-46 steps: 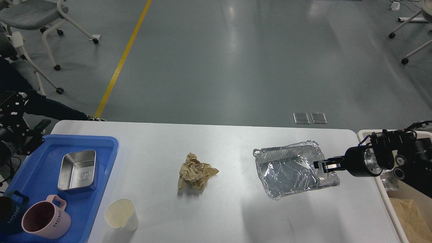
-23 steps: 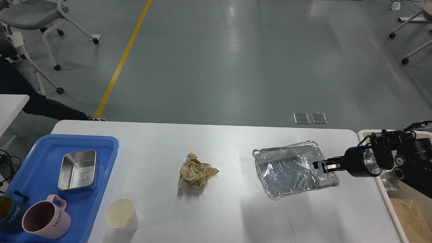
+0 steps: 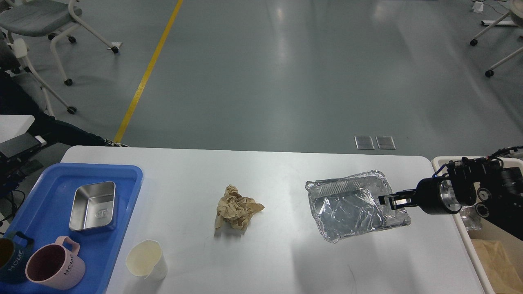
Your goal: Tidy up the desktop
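Observation:
The white desktop holds a crumpled brown paper ball in the middle, a cream paper cup at the front left and a crumpled foil tray at the right. My right gripper reaches in from the right. Its two fingers are close together on the foil tray's right rim. My left arm is partly in view at the left edge.
A blue plastic tray at the left edge holds a steel box, a pink mug and a dark mug. A beige bin with brown paper in it stands off the desktop's right edge.
The black left arm seen at the left edge one second ago has turned and is partly in view there now. The right gripper and the foil tray have not moved.

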Action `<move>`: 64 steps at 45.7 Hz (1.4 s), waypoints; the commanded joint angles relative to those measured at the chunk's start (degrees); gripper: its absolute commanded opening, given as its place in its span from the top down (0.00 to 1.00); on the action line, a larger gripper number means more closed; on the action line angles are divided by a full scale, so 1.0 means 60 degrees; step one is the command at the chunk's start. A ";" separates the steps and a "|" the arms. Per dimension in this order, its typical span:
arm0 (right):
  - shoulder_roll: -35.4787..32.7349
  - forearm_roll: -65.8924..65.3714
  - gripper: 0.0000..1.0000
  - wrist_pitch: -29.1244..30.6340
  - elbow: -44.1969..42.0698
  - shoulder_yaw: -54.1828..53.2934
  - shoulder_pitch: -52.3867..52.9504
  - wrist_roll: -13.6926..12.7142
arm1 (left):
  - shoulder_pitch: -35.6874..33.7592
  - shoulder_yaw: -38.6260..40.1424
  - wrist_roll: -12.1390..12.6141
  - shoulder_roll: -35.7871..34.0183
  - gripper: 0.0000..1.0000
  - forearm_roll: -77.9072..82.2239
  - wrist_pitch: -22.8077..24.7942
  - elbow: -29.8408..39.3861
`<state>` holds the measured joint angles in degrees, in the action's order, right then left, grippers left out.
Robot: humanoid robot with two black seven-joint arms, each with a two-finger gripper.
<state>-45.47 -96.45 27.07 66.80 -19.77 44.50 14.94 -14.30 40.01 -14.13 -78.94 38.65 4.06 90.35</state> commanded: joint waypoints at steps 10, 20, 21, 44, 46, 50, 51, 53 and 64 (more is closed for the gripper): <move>0.0063 0.0005 1.00 0.0000 -0.0015 -0.0001 -0.0019 0.0000 | -0.0004 -0.0121 0.0889 0.0001 0.03 0.0471 0.0216 0.0338; 0.0034 0.0005 1.00 0.0000 -0.0015 -0.0001 -0.0004 0.0000 | -0.0034 -0.0092 0.1257 0.0455 0.03 0.0589 0.0319 0.0382; 0.0034 0.0020 1.00 0.0000 -0.0015 -0.0001 -0.0019 0.0000 | -0.0034 -0.0092 0.1257 0.0499 0.03 0.0603 0.0319 0.0382; 0.0282 0.0034 1.00 -0.0015 -0.0029 -0.0015 0.0025 0.0000 | 0.0083 -0.1000 0.1257 0.1597 0.04 0.1803 0.0334 0.0748; 0.0400 0.0049 1.00 -0.0015 -0.0044 -0.0015 0.0025 -0.0014 | 0.0098 -0.1073 0.1257 0.1715 0.04 0.2023 0.0334 0.0748; 0.0808 0.0136 1.00 -0.0015 -0.0262 -0.0015 0.0040 -0.0116 | 0.0098 -0.1496 0.1257 0.1920 0.04 0.2317 0.0232 0.0748; 0.0868 0.0166 1.00 -0.0015 -0.0322 -0.0015 0.0040 -0.0161 | 0.0098 -0.1571 0.1257 0.1921 0.04 0.2332 0.0217 0.0748; 0.1000 0.0195 1.00 -0.0015 -0.0424 -0.0030 0.0054 -0.0219 | 0.0098 -0.1688 0.1257 0.1935 0.04 0.2332 0.0173 0.0733; 0.1674 0.0225 1.00 -0.0029 -0.0908 -0.0030 0.0259 -0.0351 | 0.0113 -0.2215 0.1301 0.2272 0.05 0.2771 0.0158 0.0660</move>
<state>-37.20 -95.11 26.98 62.55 -19.97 45.56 13.05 -13.65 28.01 -6.59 -66.50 53.25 5.04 94.45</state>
